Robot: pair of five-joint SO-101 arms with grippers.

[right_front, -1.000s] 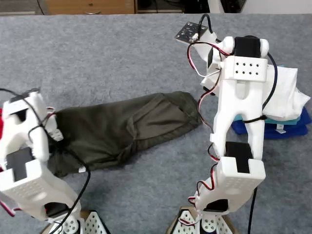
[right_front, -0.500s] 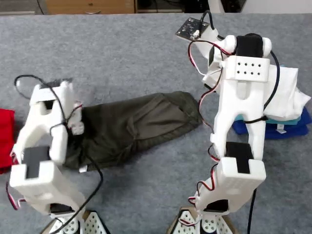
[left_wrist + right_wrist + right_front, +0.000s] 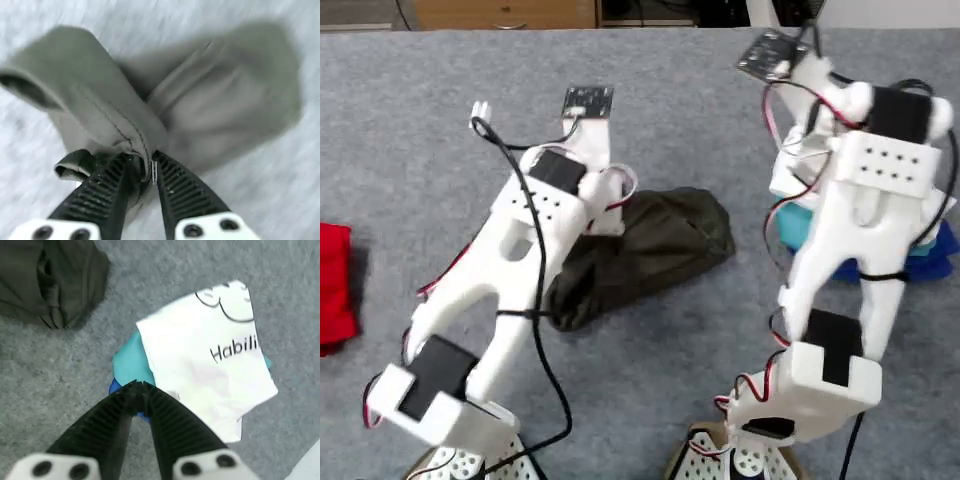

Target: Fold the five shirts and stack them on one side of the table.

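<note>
A dark olive shirt (image 3: 655, 250) lies in the middle of the table, partly doubled over. My left gripper (image 3: 146, 167) is shut on a fold of the olive shirt's (image 3: 220, 105) hem, lifted above the rest of it; in the high view the left arm (image 3: 535, 225) covers the shirt's left part. At the right side lies a stack: a white shirt (image 3: 210, 355) on a teal shirt (image 3: 131, 365) on a blue one (image 3: 935, 262). My right gripper (image 3: 140, 388) hangs shut over the stack's edge, holding nothing. A red shirt (image 3: 334, 285) lies at the left edge.
The grey carpet-like table top (image 3: 450, 110) has free room at the back and the front middle. Both arm bases (image 3: 735, 460) stand at the front edge. Wooden furniture (image 3: 505, 12) runs behind the table.
The left arm has swung from the table's left toward the middle, carrying the olive shirt's left end over onto its right half. The right arm has shifted right, over the stack.
</note>
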